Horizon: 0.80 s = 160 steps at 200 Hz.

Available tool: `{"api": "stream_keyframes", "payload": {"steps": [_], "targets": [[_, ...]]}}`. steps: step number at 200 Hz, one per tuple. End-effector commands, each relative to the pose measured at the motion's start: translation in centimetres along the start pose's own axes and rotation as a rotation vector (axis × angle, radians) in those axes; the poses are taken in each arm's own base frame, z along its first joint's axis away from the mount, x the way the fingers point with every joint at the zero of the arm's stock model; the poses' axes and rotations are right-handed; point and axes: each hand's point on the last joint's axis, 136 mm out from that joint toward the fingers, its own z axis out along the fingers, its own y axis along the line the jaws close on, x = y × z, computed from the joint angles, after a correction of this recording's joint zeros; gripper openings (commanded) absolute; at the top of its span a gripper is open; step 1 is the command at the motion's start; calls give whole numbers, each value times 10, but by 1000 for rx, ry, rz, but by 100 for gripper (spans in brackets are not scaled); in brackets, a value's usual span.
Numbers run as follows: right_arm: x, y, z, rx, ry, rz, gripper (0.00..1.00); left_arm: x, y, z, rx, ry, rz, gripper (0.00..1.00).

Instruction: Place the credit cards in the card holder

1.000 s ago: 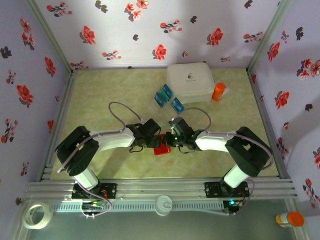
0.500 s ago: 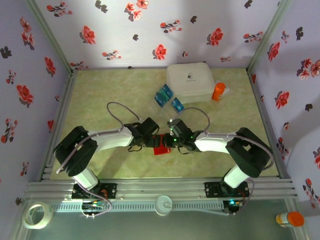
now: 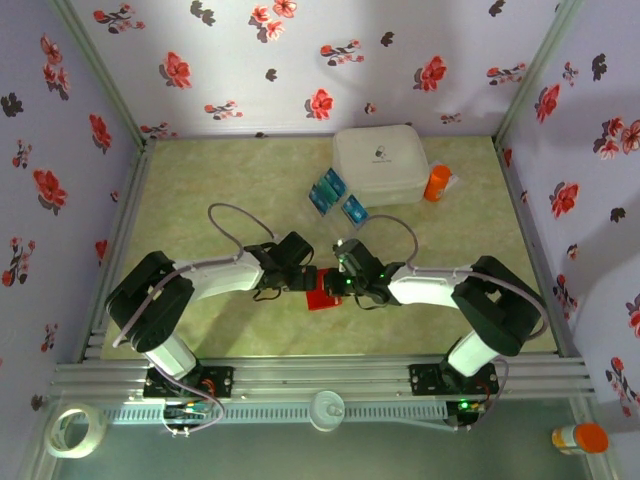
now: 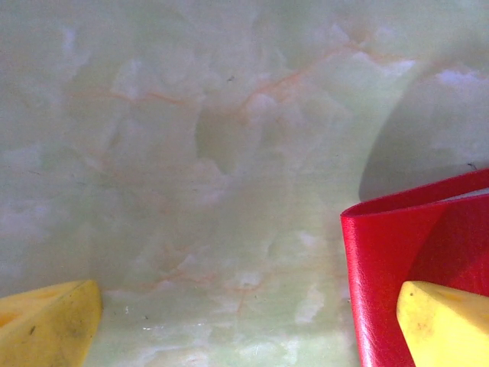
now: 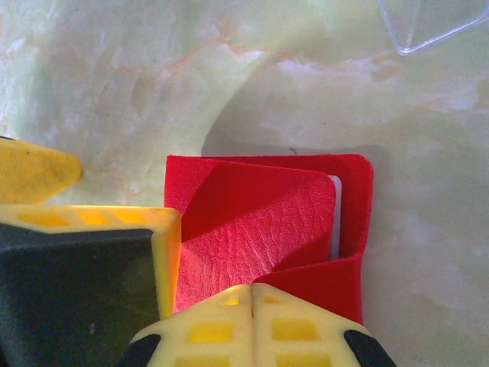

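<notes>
Item: small flat bright-red folding card holder (image 5: 260,229), leather-look.
Position: on the pale green marbled tabletop (image 3: 200,190), near the front edge, between the two arm tips. Partly unfolded, one flap lifted, pale pocket edge showing along its right side in the right wrist view.
right gripper (image 5: 252,302): fingertips pressed fully together over the holder's near edge. Cannot tell whether pinching the flap or merely pinning it.
left gripper (image 4: 244,336): spread wide, holding nothing. One yellow fingertip (image 4: 447,321) over the holder's folded edge, the other over bare table.
Small glossy blue and teal credit cards (image 3: 327,190): well apart from the holder, farther from the bases and slightly right. Long axes slanted, just beside the big white rounded-square case (image 3: 380,165). Small orange bottle (image 3: 437,183) just right of the case.
Judgement: empty left gripper likelier to fetch. Bare table between holder and cards; case edge crowding their far side.
</notes>
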Motion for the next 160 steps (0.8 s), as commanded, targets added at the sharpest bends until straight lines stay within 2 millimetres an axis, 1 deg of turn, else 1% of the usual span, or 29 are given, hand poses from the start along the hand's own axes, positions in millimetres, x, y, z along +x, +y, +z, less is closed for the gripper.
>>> {"api": "stream_keyframes", "payload": {"steps": [1, 38, 78, 127, 138, 160], "targets": [[68, -40, -3, 155, 225, -36, 0, 18, 20, 13, -65, 57, 1, 100], [71, -38, -4, 160, 213, -100, 0, 23, 20, 20, -68, 82, 6, 100], [81, -46, -2, 194, 234, -125, 0, 27, 20, 23, -69, 94, 11, 100], [97, -64, 6, 265, 297, -87, 0, 27, 18, 22, -63, 93, 13, 100], [100, -64, 8, 265, 313, -75, 0, 26, 16, 21, -58, 93, 13, 100], [100, -60, 9, 244, 309, -52, 0, 21, 12, 13, -40, 78, 12, 100]]}}
